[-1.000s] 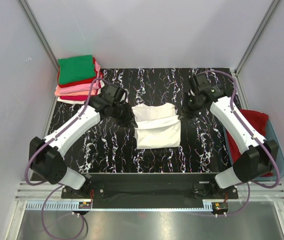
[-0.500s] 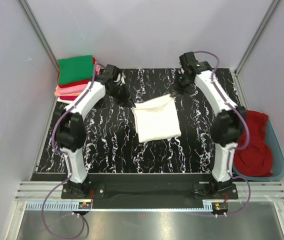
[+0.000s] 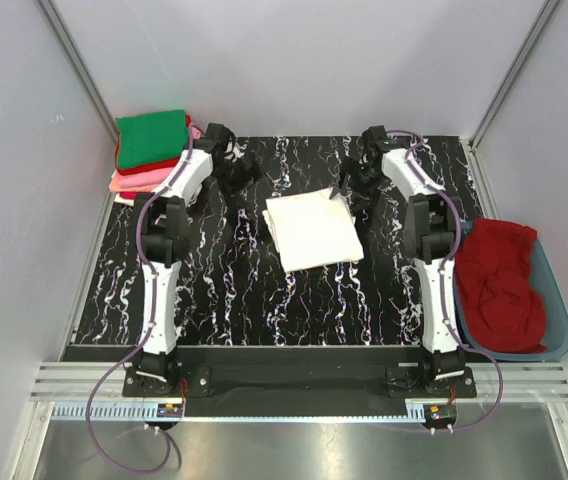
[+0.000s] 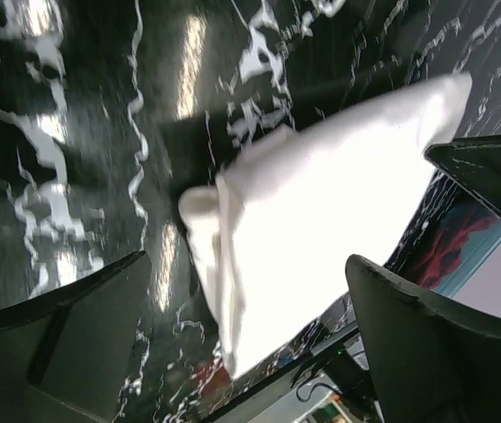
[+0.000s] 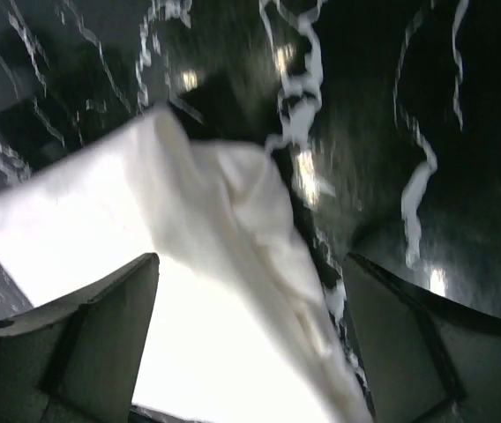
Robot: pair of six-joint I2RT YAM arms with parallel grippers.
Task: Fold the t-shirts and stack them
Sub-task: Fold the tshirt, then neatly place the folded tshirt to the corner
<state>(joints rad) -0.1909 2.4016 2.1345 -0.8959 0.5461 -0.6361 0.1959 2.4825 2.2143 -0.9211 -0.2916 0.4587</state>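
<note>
Red cloth [image 3: 501, 290] in the blue tub [image 3: 556, 340] is too crumpled to read as a garment. The left arm crosses the near edge of the stack [image 3: 152, 140] at the back left corner, where green lies over red and pink; lower layers are hard to tell apart. Both wrist views are smeared.

Mid-surface [image 3: 214, 290] lies a white t-shirt [image 3: 312, 232], folded to a slightly skewed rectangle, with no print showing. Its edge nearest the left wrist camera is a soft doubled roll, and its back right corner is rumpled.

The left gripper [image 3: 236, 168] hangs wide and empty, above the shirt's back left corner. The right gripper [image 3: 352, 186], equally wide, grips nothing and sits just beside the back right corner; contact cannot be told.
</note>
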